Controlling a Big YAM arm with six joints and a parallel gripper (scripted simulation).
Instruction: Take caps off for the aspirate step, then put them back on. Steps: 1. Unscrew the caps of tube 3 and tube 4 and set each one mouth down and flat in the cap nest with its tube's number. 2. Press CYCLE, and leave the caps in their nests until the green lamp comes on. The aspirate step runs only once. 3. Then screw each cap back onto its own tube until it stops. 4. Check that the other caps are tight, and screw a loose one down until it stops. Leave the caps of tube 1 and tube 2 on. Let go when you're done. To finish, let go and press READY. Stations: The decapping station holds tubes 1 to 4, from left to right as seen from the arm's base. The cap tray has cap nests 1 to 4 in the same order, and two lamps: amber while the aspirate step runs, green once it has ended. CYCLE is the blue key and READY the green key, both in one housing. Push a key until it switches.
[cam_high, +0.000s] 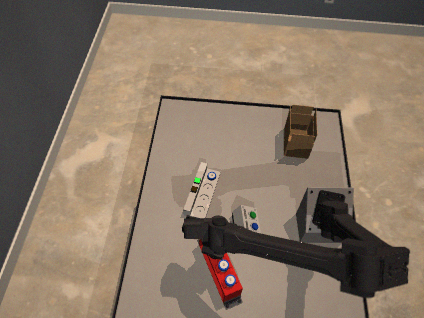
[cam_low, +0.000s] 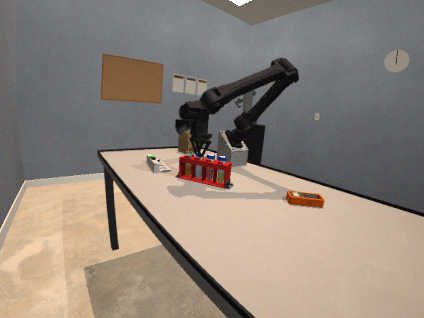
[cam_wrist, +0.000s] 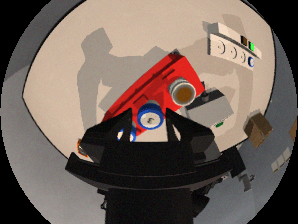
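Note:
The red decapping station (cam_high: 235, 292) (cam_low: 227, 165) (cam_wrist: 162, 67) holds four tubes. Tube 4 (cam_wrist: 183, 93) is uncapped. The blue-rimmed cap 3 (cam_wrist: 151, 119) sits on tube 3. My gripper (cam_low: 201, 151) (cam_wrist: 148, 111) is part open around cap 3, pointing down, with a narrow gap seen at its sides. Cap 2 (cam_high: 223, 265) and cap 1 (cam_high: 230, 280) are on their tubes. Cap 4 (cam_high: 211, 175) (cam_wrist: 251, 61) lies in nest 4 of the cap tray (cam_wrist: 226, 45); the other nests are empty. The green lamp (cam_high: 197, 180) (cam_wrist: 252, 46) is lit, the amber lamp (cam_high: 194, 189) dark.
The key housing (cam_high: 239, 215) (cam_wrist: 212, 107), with the green key READY (cam_high: 253, 215) and the blue key CYCLE (cam_high: 255, 226), stands between the stations and the arm's base. A cardboard box (cam_high: 300, 146) (cam_wrist: 257, 129) stands at the table's far side. An orange device (cam_low: 305, 201) lies beyond tube 1's end.

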